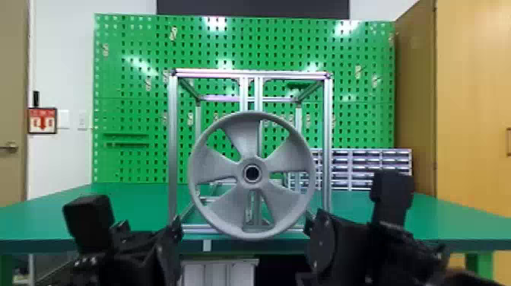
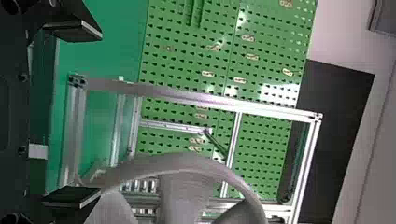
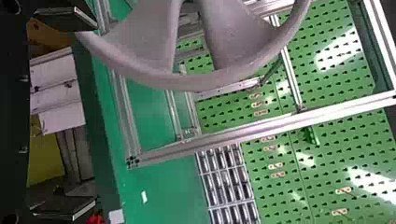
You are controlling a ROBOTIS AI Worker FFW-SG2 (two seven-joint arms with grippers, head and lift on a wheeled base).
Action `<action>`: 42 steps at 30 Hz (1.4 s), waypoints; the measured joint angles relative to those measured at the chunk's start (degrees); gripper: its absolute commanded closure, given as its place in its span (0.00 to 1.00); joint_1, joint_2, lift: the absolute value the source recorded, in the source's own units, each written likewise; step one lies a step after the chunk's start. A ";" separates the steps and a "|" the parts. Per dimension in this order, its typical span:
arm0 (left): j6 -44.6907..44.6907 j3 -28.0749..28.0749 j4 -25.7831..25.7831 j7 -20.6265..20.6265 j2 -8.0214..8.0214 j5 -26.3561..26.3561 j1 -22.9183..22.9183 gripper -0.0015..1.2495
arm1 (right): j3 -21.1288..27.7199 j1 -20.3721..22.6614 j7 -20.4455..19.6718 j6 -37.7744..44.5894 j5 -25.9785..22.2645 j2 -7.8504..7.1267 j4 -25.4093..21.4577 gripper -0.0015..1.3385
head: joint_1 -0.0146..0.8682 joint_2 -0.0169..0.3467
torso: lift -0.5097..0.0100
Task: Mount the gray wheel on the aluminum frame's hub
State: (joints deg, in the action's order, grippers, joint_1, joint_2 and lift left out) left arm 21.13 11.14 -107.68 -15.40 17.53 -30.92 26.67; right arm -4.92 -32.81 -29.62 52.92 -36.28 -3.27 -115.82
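- The green table has a smooth top; behind it stands a green pegboard, glossy and full of small holes.
- A drawer rack sits at the right rear, near a wood-grained cabinet.
- The frame is a box of slotted, silvery bars on the table.
- The wheel, matte gray, round and broad-spoked, stands upright before the frame's middle bars; its seating on the hub cannot be told.
- Left gripper and right gripper: fingers wide apart, either side of the wheel.
- A red-and-white sign hangs at left.
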 measured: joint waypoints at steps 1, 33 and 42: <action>0.02 -0.27 -0.52 -0.03 0.25 0.32 -0.89 0.10 | 0.01 0.96 0.00 -0.24 0.32 -0.19 -0.66 0.00 | 0.01 0.06 | 0.02; -1.06 -7.71 -5.88 2.61 -0.79 11.82 -19.44 0.10 | 3.12 23.02 9.37 -9.48 12.83 -2.01 -5.92 0.00 | 0.01 0.06 | 0.02; -1.29 -10.35 -6.71 3.98 -0.48 15.66 -20.26 0.10 | 5.28 25.52 12.46 -10.58 18.92 -2.59 -6.14 0.00 | 0.01 0.06 | 0.02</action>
State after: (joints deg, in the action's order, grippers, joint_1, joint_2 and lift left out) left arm 19.84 0.80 -114.38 -11.42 17.05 -15.26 6.42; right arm 0.36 -7.29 -17.15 42.34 -17.36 -5.86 -121.97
